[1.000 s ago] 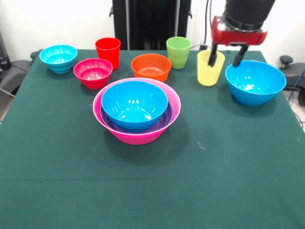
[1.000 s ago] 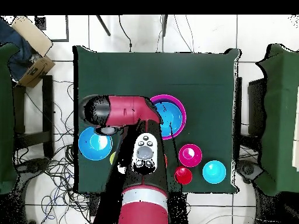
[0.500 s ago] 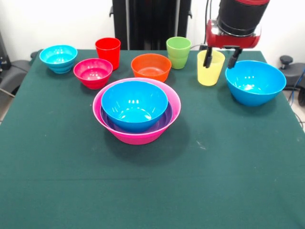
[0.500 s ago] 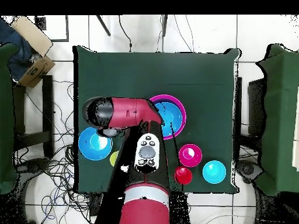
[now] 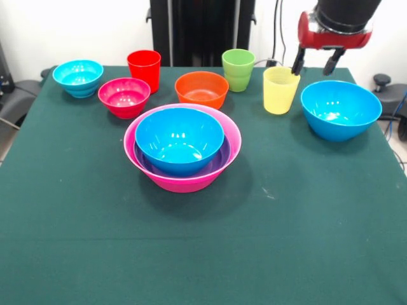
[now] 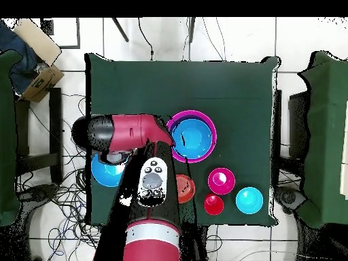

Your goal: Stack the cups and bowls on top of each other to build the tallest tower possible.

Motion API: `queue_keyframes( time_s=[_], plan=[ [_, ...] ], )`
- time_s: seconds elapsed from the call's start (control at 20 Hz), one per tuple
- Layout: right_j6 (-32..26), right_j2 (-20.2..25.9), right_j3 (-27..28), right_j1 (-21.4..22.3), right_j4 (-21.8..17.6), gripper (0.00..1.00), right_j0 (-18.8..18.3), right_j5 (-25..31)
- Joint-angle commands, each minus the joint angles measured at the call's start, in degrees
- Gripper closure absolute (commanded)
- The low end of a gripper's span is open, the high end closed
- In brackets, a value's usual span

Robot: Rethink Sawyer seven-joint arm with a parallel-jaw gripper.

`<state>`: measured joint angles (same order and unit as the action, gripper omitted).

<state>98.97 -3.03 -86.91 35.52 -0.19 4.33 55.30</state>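
Overhead, the pincer (image 5: 316,62) hangs open and empty (fingers apart) between yellow cup (image 5: 280,90) and blue bowl (image 5: 341,109).

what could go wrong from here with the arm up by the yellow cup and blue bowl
The open end effector hangs between the yellow cup and the loose blue bowl; coming down it might clip the cup's rim and tip it. The bowl sits near the table edge, so a nudge might push it off.

At upper right we see the gripper (image 5: 316,61) hanging empty, fingers apart, above the gap between the yellow cup (image 5: 280,90) and the blue bowl (image 5: 340,109). At centre, the tower (image 5: 182,147) sits on the desk (image 5: 203,241).
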Motion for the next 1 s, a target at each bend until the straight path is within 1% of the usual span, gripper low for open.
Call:
queue_keyframes(
  time_s=[0.05,0.2,0.3,0.4,0.5,0.55,0.65,0.7,0.75,0.8,0.9,1.0],
  plan=[
    [0.4,3.9,0.6,0.5,-3.2,0.00,-0.1,3.2],
    [-0.4,3.8,-0.5,-0.4,-4.0,0.00,-1.0,0.8],
    [-1.6,4.4,-0.8,-0.9,-4.0,0.00,-1.8,1.1],
    [-1.7,4.3,-0.3,-2.1,-4.1,0.00,-2.3,2.8],
    [-4.7,4.8,0.1,-3.2,-5.5,0.00,-2.8,8.9],
    [-4.3,4.9,-1.5,-2.6,-5.0,0.00,-3.1,5.8],
    [-1.8,8.8,-12.1,4.0,-0.6,0.00,-7.3,-20.8],
    [-3.7,12.0,-17.1,7.2,0.4,0.00,-10.3,-26.9],
    [-5.5,14.8,-21.0,9.3,0.7,0.00,-12.8,-30.1],
    [-5.7,16.1,-22.9,10.4,-0.2,0.00,-14.0,-32.2],
    [-4.0,17.3,-24.0,10.4,-2.9,0.00,-15.2,-35.3],
    [-2.1,18.5,-24.2,10.9,-4.4,0.00,-15.9,-37.9]
  ],
)
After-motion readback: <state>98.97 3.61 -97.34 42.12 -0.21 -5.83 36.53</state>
